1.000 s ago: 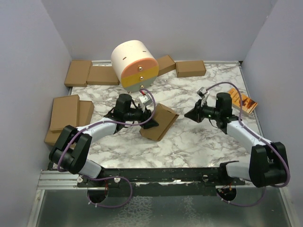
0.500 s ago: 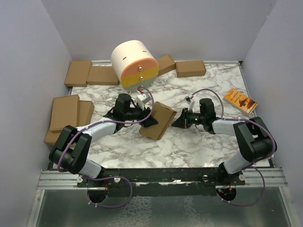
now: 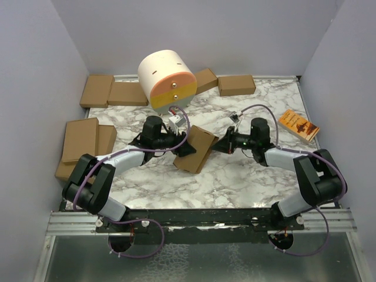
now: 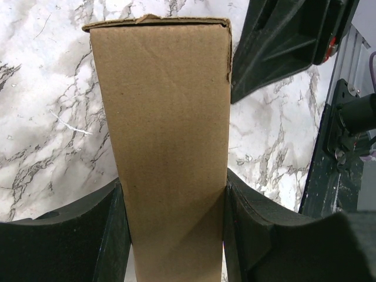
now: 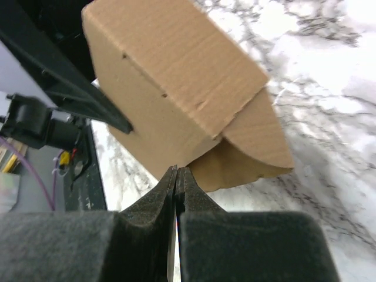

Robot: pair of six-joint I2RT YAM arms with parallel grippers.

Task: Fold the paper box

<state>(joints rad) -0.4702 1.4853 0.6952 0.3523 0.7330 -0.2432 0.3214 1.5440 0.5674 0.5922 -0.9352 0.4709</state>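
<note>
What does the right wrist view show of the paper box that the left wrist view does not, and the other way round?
Only the right wrist view: a rounded flap of the paper box sticking out untucked, by the tips of the shut right gripper. Only the left wrist view: the left gripper clamping the box by two opposite sides. Both: the plain brown box with the marble table behind it.
</note>
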